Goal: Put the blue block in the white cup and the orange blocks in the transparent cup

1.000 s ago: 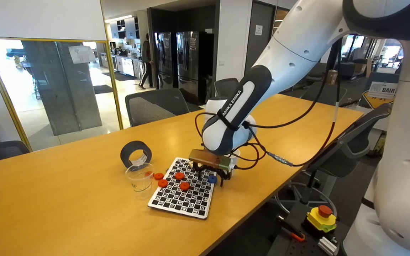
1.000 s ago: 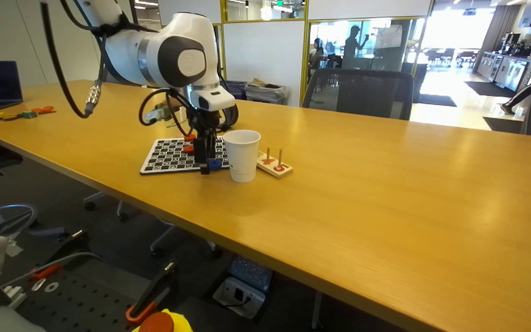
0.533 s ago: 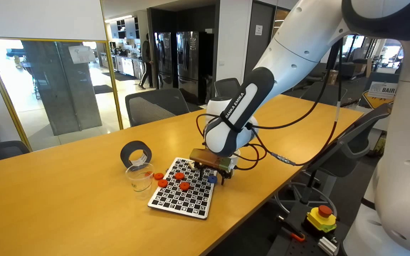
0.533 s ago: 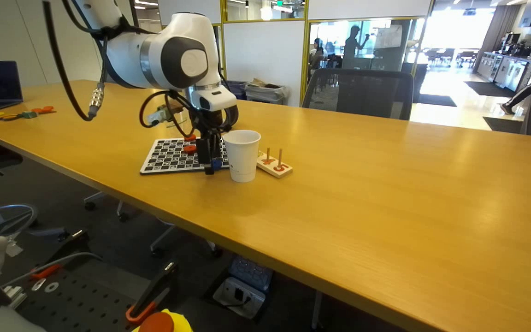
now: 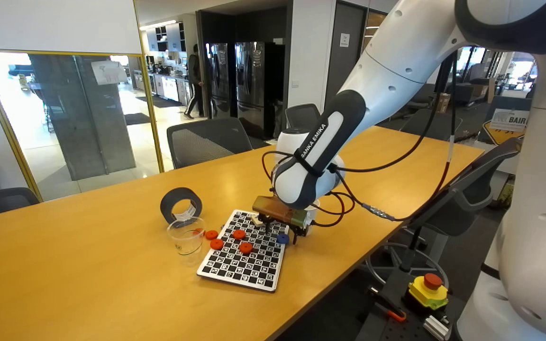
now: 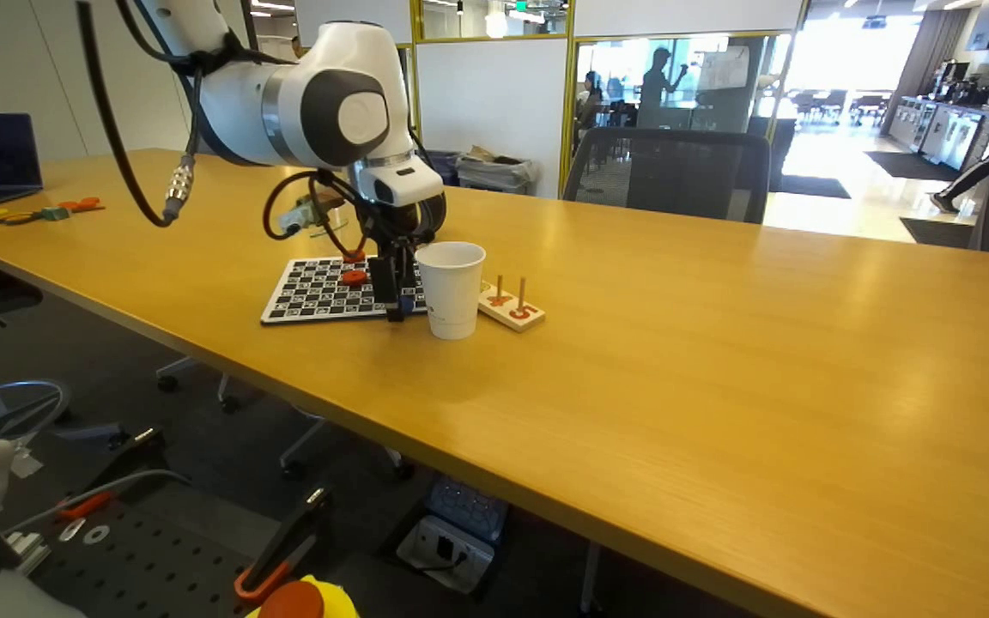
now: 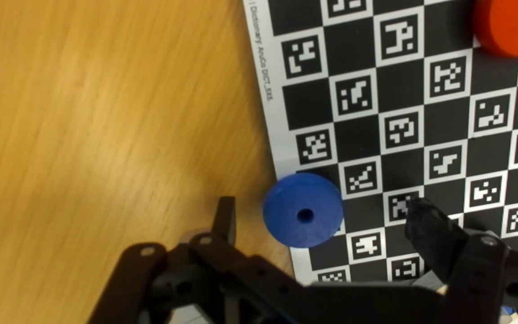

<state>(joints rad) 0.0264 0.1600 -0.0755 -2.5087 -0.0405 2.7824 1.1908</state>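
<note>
- My jaws stand wide apart and have hold of nothing; I judge I'm lining up to take the blue block (image 7: pixel 301 200).
- The blue block lies at the edge of the board (image 7: pixel 403 168), across its white margin. In the wrist view it sits between the jaws, nearer the one out over the surface (image 7: pixel 128 112). Closing like this, that side would likely touch first and shove the block inward.
- My height is hard to read, the jaws being small and dark in both exterior views. Too high, and I'd nip only the block's upper edge and drop it; too low, and I could press on the board and shift it.
- The white cup (image 6: pixel 452 292) stands upright just beside the jaws. It looks light, so a careless swing could tip it.
- Farther out are the orange blocks (image 5: pixel 245 247): two on the board, others by its edge towards the clear cup (image 5: pixel 186 240). Bump the board and they'd probably scatter.
- The clear cup stands upright near the tape (image 5: pixel 166 207).
</note>
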